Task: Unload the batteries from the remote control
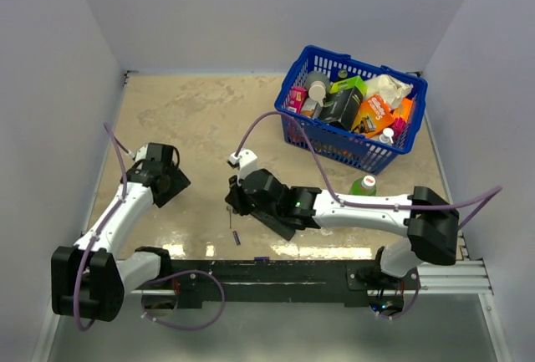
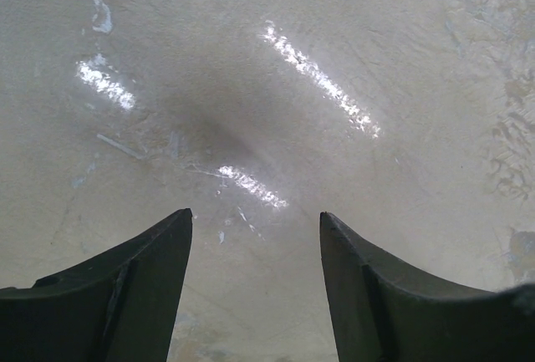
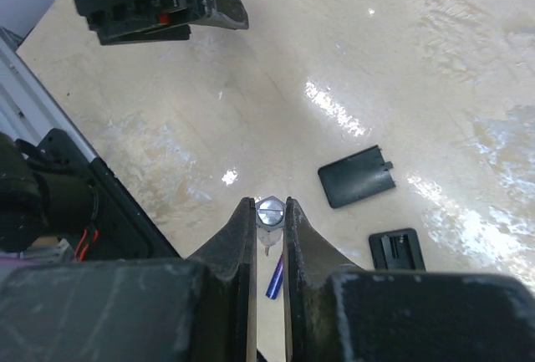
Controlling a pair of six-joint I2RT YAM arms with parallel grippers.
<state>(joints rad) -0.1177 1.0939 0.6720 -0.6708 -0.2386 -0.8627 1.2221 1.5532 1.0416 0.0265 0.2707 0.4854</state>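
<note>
Your right pincer point(image 3: 267, 205) clamps thin grey stick with silver hex tip point(image 3: 269, 211). On counter point(image 3: 401, 61), slim purple battery point(image 3: 274, 277) lies lower centre of right wrist view. Your left pincer point(image 2: 256, 214) parted, empty. Pack labels in blue plastic basket point(image 1: 368, 160) unreadable.

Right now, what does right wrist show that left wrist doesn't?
Only right wrist: the right hand shut on a thin silvery stick, a slim purple cylindrical battery on the table below it, and a flat black rectangular cover nearby. Both: the left hand, open and empty, and the glossy beige tabletop.
</note>
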